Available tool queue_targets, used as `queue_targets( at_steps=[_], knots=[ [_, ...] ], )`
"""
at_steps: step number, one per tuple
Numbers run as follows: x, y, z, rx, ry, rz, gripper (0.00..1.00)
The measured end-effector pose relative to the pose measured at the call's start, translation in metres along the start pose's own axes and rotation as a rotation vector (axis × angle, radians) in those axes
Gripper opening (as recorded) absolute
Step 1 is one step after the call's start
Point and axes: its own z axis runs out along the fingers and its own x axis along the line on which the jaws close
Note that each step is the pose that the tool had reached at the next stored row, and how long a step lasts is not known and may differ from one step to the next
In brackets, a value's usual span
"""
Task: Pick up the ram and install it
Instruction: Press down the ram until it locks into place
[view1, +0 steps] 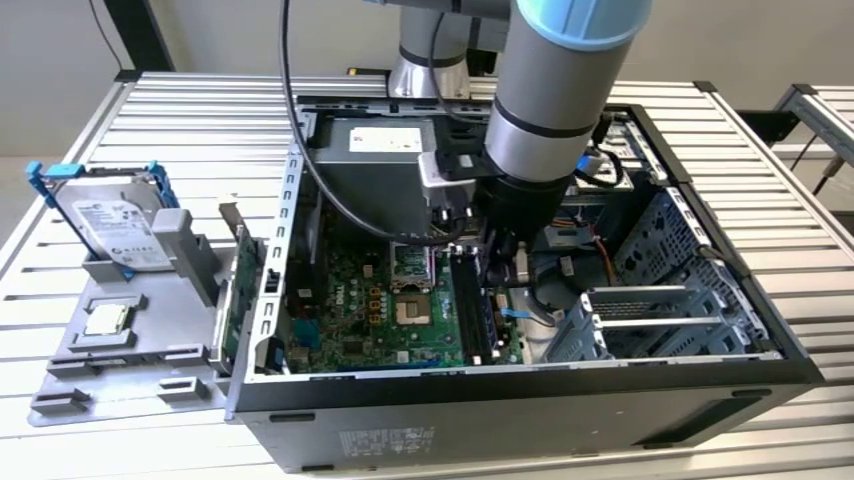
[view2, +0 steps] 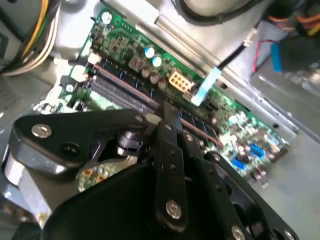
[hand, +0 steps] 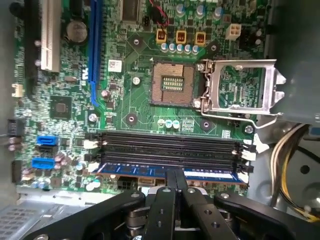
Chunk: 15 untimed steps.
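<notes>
Down inside the open computer case, the gripper has its fingers pressed together, pinching the ram edge-on, lined up along the memory slots so it can seat straight.

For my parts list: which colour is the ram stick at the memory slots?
Dark blue; the ram shows best in the first wrist view.

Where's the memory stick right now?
In the first wrist view the ram stands in the slot nearest the gripper, beside the empty black slots, below the open processor socket.
</notes>
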Motion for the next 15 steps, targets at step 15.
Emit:
queue_targets(
  at_steps=[15],
  knots=[
    [-0.0005,-0.0002,-0.0323,0.0013,-0.001,0.0,0.0]
  ],
)
